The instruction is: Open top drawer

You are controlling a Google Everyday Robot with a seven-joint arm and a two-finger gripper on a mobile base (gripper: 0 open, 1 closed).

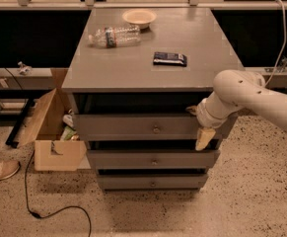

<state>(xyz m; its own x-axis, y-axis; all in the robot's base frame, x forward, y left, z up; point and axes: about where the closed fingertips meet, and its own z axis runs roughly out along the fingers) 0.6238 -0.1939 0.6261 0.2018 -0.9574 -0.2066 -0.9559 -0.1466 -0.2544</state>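
The top drawer (128, 126) is the widest grey front, just under the cabinet top (148, 73), with a small round knob (156, 130) at its centre. A dark gap shows above its front. My gripper (199, 125) is at the right end of this drawer front, right of the knob, on the end of the white arm (251, 95) that comes in from the right. Two narrower grey drawers (153, 159) sit below.
On the cabinet top lie a clear plastic bottle (114, 35), a tan bowl (139, 17) and a dark packet (169, 59). An open cardboard box (49, 132) stands on the floor to the left, with a black cable (39, 209) and a shoe (0, 170) nearby.
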